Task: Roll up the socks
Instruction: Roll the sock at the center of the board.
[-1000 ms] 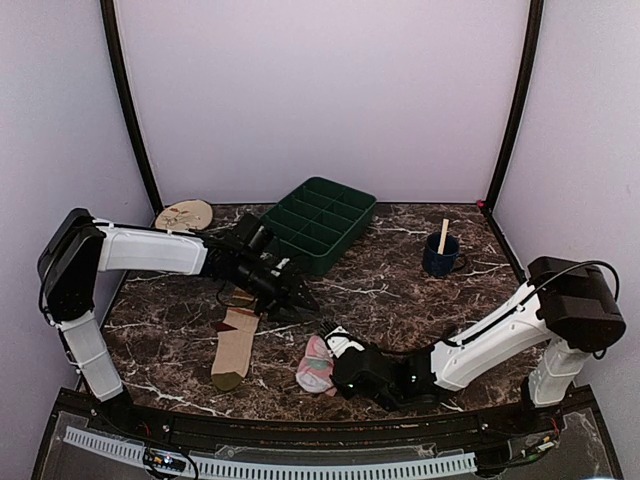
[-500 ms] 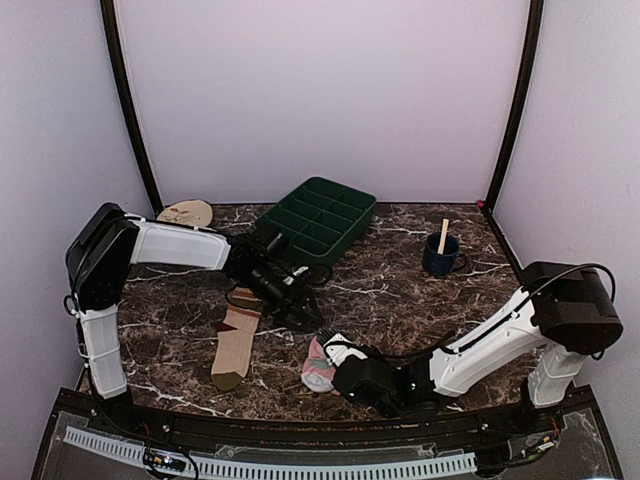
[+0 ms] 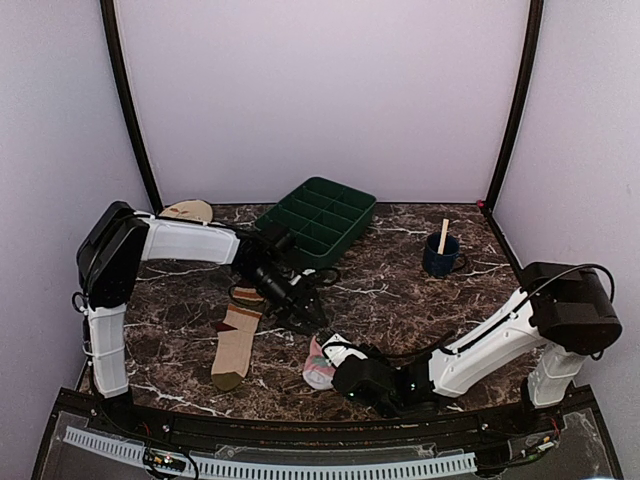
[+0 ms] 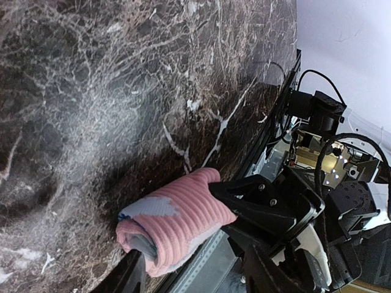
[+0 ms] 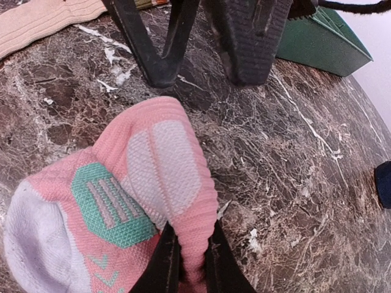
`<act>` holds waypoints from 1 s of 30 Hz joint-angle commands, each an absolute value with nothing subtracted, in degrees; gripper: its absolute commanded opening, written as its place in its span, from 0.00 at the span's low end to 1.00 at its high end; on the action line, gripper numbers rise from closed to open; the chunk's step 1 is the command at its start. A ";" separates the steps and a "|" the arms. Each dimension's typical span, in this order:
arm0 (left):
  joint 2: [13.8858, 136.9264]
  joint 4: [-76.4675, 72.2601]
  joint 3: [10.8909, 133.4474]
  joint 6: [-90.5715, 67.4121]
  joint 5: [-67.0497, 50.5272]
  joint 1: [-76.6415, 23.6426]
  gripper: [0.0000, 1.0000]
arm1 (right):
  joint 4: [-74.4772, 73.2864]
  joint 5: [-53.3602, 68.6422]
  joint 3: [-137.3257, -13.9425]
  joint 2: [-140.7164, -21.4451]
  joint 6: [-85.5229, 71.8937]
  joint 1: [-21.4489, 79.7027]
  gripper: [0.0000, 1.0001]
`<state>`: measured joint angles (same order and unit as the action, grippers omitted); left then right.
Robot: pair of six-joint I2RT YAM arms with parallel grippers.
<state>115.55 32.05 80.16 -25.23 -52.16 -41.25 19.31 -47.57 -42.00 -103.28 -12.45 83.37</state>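
Note:
The pink sock [image 3: 318,364] with teal and white patches lies partly rolled near the table's front edge. My right gripper [image 3: 338,368] is shut on a fold of it; in the right wrist view the fingers [image 5: 164,259] pinch the pink sock [image 5: 153,183] on both sides. My left gripper [image 3: 312,318] is open and empty, just behind the pink sock. In the left wrist view the sock's roll [image 4: 177,217] lies beyond my left gripper's [image 4: 195,276] spread fingers. The beige striped sock [image 3: 237,335] lies flat to the left.
A green compartment tray [image 3: 320,220] stands at the back centre. A blue mug [image 3: 440,256] with a wooden stick stands at the back right. A round beige disc [image 3: 185,212] lies at the back left. The table's front rail [image 3: 300,440] is close below the pink sock.
My left gripper has moved forward and right, closer to the pink sock. My right gripper still holds the sock in about the same place.

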 commanded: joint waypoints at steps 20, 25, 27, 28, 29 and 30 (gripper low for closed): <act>118.77 38.85 81.49 -27.09 -55.01 -45.32 0.62 | 23.81 -52.97 -43.29 -105.59 -7.21 84.73 0.00; 119.53 39.37 81.42 -27.32 -54.62 -45.77 0.63 | 24.52 -53.18 -42.57 -105.30 -6.97 85.33 0.00; 119.83 39.43 81.69 -27.61 -54.45 -46.00 0.61 | 24.65 -53.25 -42.46 -105.42 -7.03 85.55 0.00; 119.99 39.39 82.00 -27.86 -54.26 -46.11 0.56 | 24.75 -53.26 -42.36 -105.39 -7.03 85.64 0.00; 120.17 39.28 82.00 -28.04 -54.13 -46.14 0.51 | 24.86 -53.25 -42.22 -105.38 -7.15 85.75 0.00; 120.27 39.08 82.06 -28.56 -53.83 -46.22 0.45 | 24.89 -53.37 -42.19 -105.40 -7.27 85.90 0.00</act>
<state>119.70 37.58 80.68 -27.81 -54.33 -45.56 22.13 -51.68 -42.54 -105.23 -7.49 84.88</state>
